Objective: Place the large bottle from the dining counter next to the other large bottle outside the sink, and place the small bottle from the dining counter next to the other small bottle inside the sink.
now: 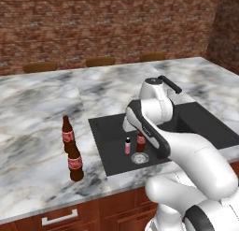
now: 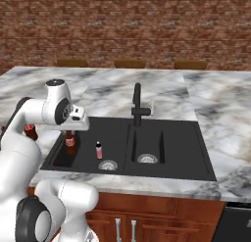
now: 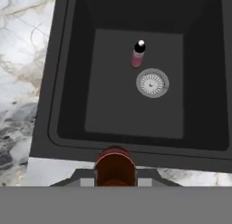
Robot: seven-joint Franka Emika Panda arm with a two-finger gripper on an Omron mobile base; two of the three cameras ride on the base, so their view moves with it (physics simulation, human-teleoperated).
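Small brown bottle (image 2: 70, 141), red-labelled, upright in the gripper (image 3: 114, 180) over sink (image 2: 171, 138)

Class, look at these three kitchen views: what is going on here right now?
The robot's gripper is shut on the small brown bottle, holding it over the left basin of the black sink. The small pink bottle stands upright in that basin beside the round drain. Two large cola bottles stand together on the marble counter outside the sink.

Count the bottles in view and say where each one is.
4. Two large bottles stand together on the counter left of the sink. The pink bottle stands in the basin. The brown bottle is in the gripper beside it.
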